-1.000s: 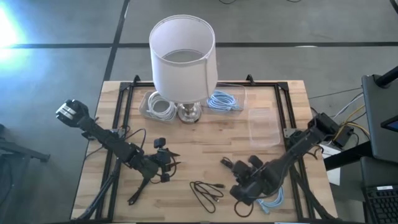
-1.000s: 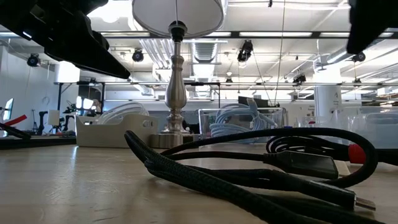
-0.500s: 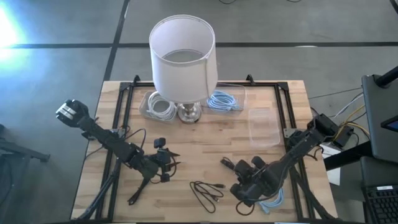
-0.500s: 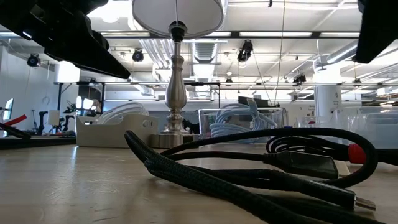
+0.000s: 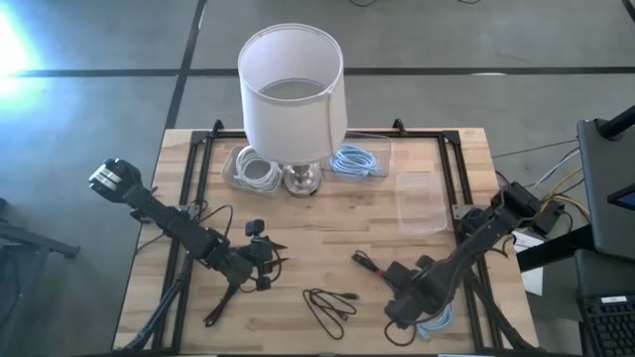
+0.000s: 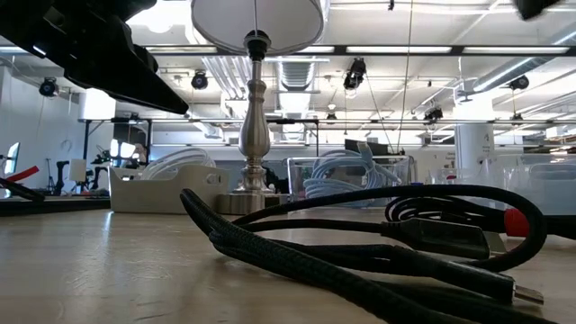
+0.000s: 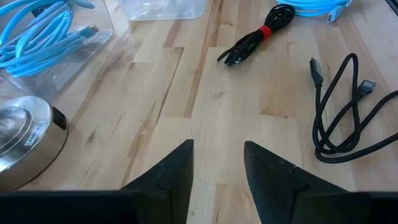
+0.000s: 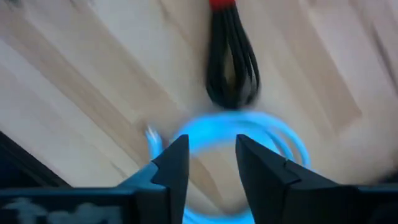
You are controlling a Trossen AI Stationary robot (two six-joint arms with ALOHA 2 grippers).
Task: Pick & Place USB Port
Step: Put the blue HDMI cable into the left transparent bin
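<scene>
I am holding the right gripper (image 8: 208,163) low over the blue cable (image 5: 434,319) at the bench's (image 5: 327,213) near right edge, jaws narrowly parted and empty, angled down for a pick. The black bundled cable (image 5: 368,265) is lying just beyond. The left gripper (image 7: 217,163) is waiting mid-bench, jaws slightly apart.

Loose black USB cable (image 5: 330,305) lies uncoiled on the wooden counter (image 5: 327,223), near the front edge. Red-tied black cable bundle (image 5: 369,265) lies just right of it, light-blue coiled cable (image 5: 434,319) at the front right.
</scene>
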